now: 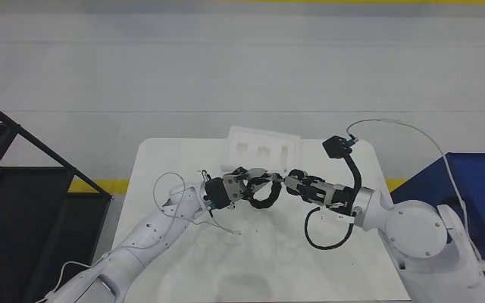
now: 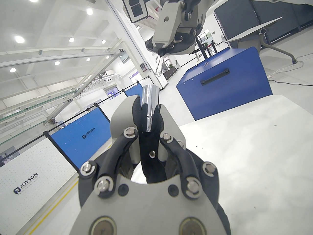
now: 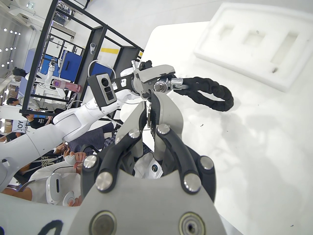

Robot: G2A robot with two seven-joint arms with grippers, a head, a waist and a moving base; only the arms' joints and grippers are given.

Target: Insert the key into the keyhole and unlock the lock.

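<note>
My left gripper is shut on the lock, a chrome cylinder with a black cable loop hanging off its side. In the right wrist view the keyhole face points toward my right gripper. That gripper is shut on the key, whose silver blade sticks out toward the cylinder's end with a small gap between them. From above, the left gripper and the right gripper meet nose to nose over the white table, with the loop sagging below them.
A white foam tray with rectangular pockets lies at the table's far edge, just behind the grippers. A blue cabinet stands off the table's right side and a black frame off its left.
</note>
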